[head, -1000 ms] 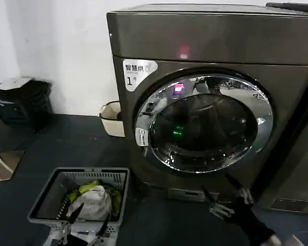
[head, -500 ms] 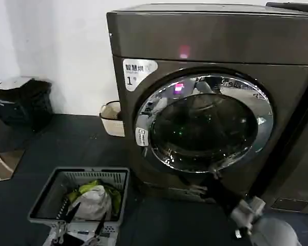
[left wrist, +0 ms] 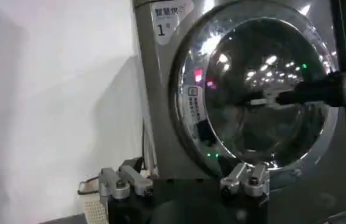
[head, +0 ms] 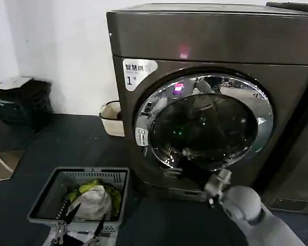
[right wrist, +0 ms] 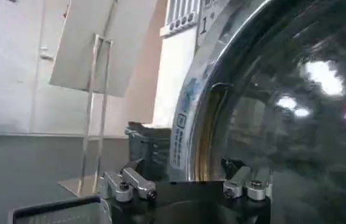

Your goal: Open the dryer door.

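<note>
The dryer door [head: 204, 121] faces you squarely, flat against the front of the dryer [head: 205, 46] and shut, its chrome rim round with no long axis to speak of; it sits below the white "1" sticker [head: 138, 72] and the pink light [head: 184, 52]. Your right arm reaches up from the lower right, forearm slanting toward the machine, and the right tool [head: 175, 161] lies at the door's lower left rim, over the chrome band, its tips fully apart with nothing between them. You cannot tell whether they touch the rim. From the right wrist, the tool [right wrist: 188, 182] sits close before the rim's edge. Your left tool [head: 84, 223] hangs low over the grey basket [head: 46, 197] of laundry on the floor, its fingers spread and empty, well apart from the door.
</note>
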Controlling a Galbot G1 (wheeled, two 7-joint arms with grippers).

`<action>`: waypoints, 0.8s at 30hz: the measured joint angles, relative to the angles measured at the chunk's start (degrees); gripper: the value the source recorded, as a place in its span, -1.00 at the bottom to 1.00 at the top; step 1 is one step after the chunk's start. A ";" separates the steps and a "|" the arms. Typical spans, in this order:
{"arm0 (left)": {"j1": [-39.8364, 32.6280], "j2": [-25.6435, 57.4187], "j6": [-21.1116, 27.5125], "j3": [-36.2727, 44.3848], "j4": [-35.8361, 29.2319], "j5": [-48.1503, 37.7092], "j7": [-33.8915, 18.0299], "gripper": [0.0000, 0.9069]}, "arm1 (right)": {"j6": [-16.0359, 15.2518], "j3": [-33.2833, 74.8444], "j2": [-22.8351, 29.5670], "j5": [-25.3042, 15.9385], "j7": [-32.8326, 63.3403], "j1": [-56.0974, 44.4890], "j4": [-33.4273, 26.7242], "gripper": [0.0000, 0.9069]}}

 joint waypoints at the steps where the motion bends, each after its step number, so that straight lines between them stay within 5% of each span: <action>1: 0.07 -0.08 0.02 0.09 -0.02 0.09 0.03 1.00 | 0.00 -0.38 0.11 0.06 -0.05 0.52 -0.33 1.00; 14: -0.47 -0.26 3.80 0.25 -0.51 0.07 -0.72 1.00 | -0.08 -4.64 1.40 2.33 -0.84 5.97 -4.65 1.00; 24: -1.59 -0.53 11.16 0.30 -1.24 0.16 -1.23 1.00 | 0.26 -6.51 1.70 4.28 -5.39 8.68 -6.65 1.00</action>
